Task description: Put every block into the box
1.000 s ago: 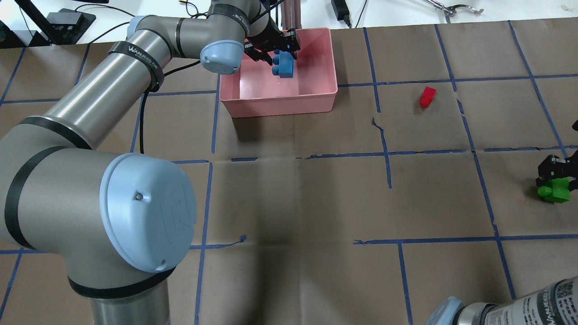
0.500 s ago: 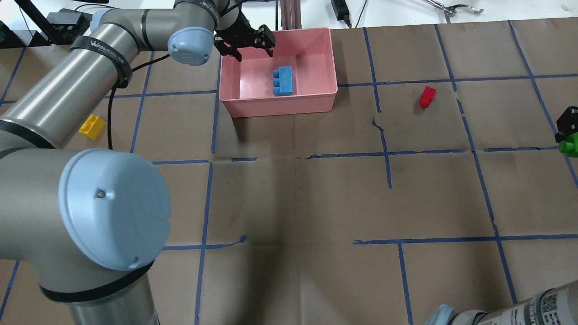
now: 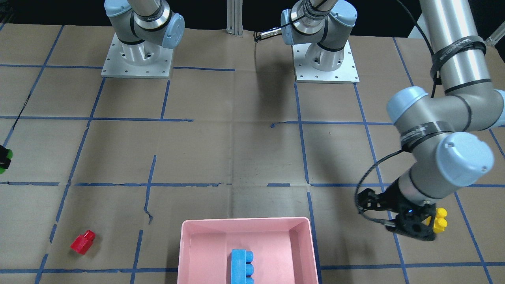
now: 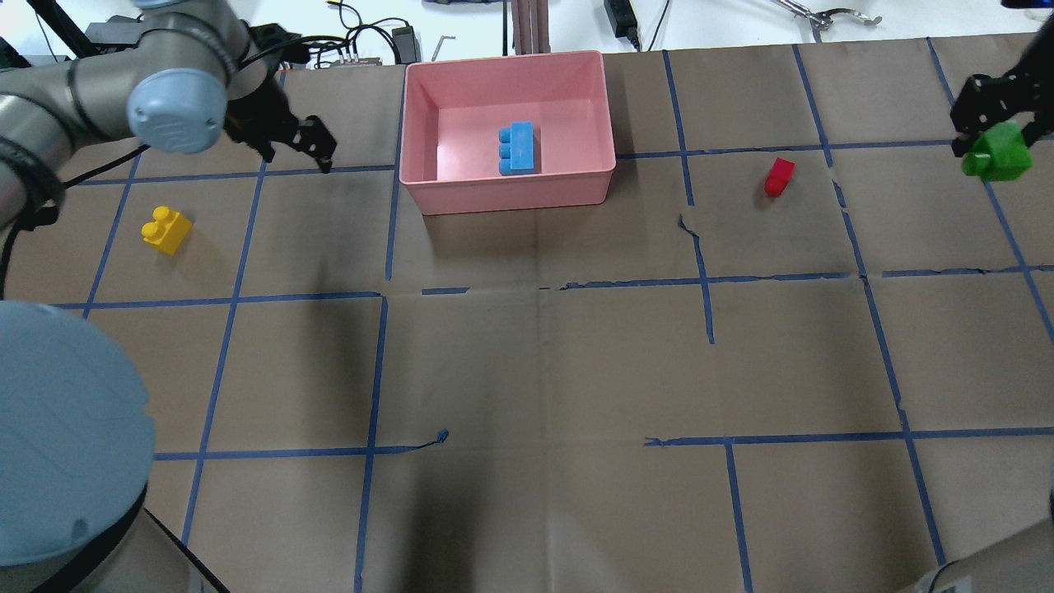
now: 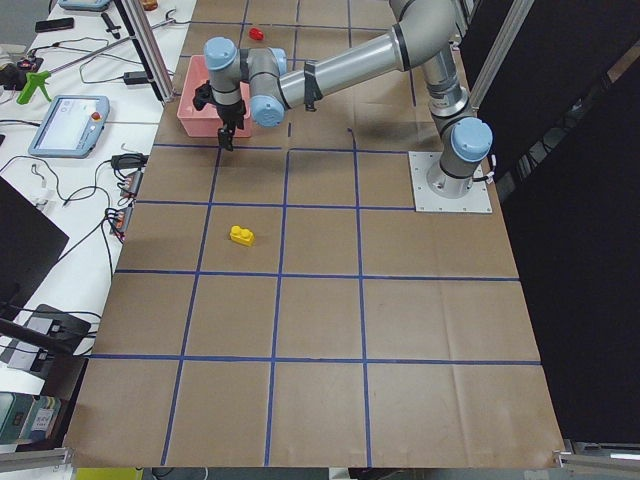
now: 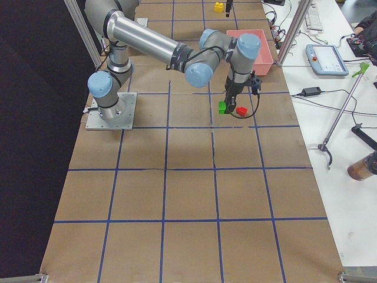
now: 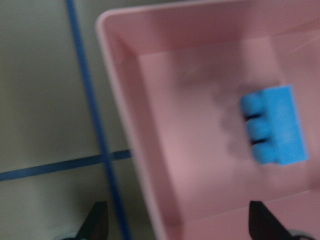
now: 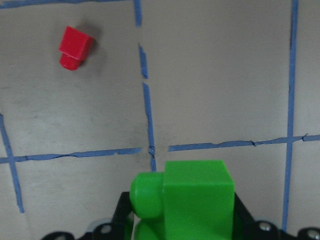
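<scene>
Status: blue block was lying in the box, studs sideways. The box sat at the far edge of the table, a bit left of centre. So 1 of 4 was in, by my count

Left gripper hung above the table just off the box's left wall, fingers spread wide with nothing between them. The wrist view showed both tips apart over the box corner. Yellow block sat on the table toward the left edge, well apart from that gripper. Probably its next pick

Right gripper was clamped on the green block, lifted clear of the table near the far right corner. Red block lay on its side between there and the box

Risks as I saw them:
- green stuck out in front of the fingers in the wrist view, so a fast swing to the box might shift or drop it
- carry path ran over red, so a low pass would knock it away
- a high release could make green bounce off blue or over the rim
- a gripper catching the rim could push the box
- the arms could clash if the left one hung about by the box while the right came in
- red is tiny and tipped over, so it could squirt out of a slightly off-centre pinch
- yellow sat skewed to the grid, so it needs wrist rotation or the fingers will shove it
</scene>
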Controlling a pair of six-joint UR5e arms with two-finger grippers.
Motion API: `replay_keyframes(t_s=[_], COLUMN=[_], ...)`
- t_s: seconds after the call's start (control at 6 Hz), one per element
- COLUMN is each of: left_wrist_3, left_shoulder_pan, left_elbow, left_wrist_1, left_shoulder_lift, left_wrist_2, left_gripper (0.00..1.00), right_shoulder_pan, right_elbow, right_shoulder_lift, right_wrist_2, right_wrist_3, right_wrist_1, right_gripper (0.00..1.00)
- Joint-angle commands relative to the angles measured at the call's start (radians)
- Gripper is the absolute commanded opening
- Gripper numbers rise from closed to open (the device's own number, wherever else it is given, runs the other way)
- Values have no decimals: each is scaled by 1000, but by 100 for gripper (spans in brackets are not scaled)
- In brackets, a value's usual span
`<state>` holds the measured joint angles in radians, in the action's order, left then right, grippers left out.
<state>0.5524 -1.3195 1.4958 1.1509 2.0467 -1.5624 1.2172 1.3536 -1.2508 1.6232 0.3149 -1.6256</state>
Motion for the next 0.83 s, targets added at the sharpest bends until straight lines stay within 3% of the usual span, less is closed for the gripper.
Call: replay_keyframes(t_s=[0.0, 0.33, 0.67], left_wrist_3=[238, 305, 342], left_shoulder_pan=[204, 269, 272], left_elbow=[67, 54, 27], left_wrist_1=[-5, -111, -206], left_shoulder_lift=[-14, 65, 133], left_wrist_2=[-13, -7, -8], left_gripper=[98, 98, 98], right_shoulder_pan=[245, 466, 547], right_elbow=[-86, -265, -449], right_shoulder_lift=[57, 211, 397], right_wrist_2=[-19, -54, -155], right_wrist_3=[-153, -342, -421], right_wrist_1=[30, 24, 6], right_gripper=[49, 49, 49])
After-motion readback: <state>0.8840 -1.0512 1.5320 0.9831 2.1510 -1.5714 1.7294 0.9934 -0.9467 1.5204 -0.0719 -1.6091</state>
